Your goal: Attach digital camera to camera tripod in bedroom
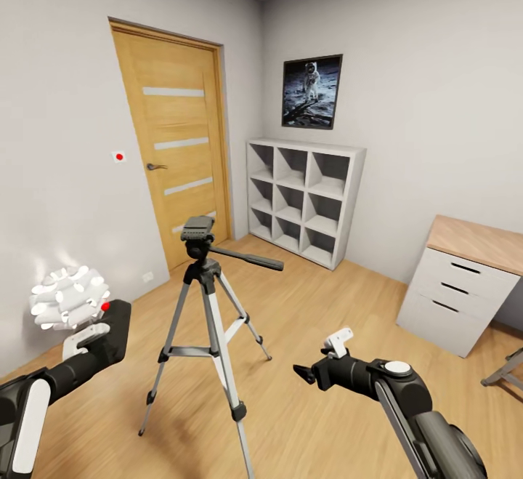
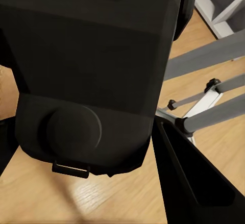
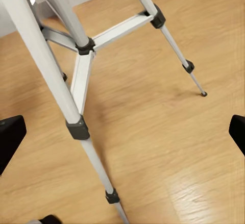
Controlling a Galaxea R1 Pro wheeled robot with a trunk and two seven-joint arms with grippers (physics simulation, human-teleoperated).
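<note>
The camera tripod point(image 1: 207, 319) stands upright on the light wood plank floor point(image 1: 312, 363) of the bedroom, its three silver-grey legs spread and its black head topped by an empty mounting plate, with the long black pan handle point(image 1: 247, 258) reaching out toward the white cube shelves point(image 1: 303, 199).

The left end effector point(image 1: 109, 333) sits low at the left side of the head view, just beside the tripod's near leg and well below its head. It is closed on the digital camera point(image 1: 110, 330), whose red dot shows at the upper corner of the black body. In the left wrist view the digital camera point(image 2: 92, 76) looms large and dark between the fingers point(image 2: 191, 183), with the tripod's grey legs point(image 2: 214, 101) passing behind it.

The right end effector point(image 1: 319, 370) hangs on the other side of the tripod, near its legs but apart from them, with nothing in it. In the right wrist view its black fingertips point(image 3: 10, 137) stand wide apart at the picture's edges, and between them the tripod's legs point(image 3: 61, 86) and centre brace point(image 3: 84, 48) show against the floor.

Behind the tripod are an oak door point(image 1: 178, 152), a framed astronaut picture point(image 1: 312, 91) on the white wall, and a white drawer chest point(image 1: 461, 294) with a wooden top.
</note>
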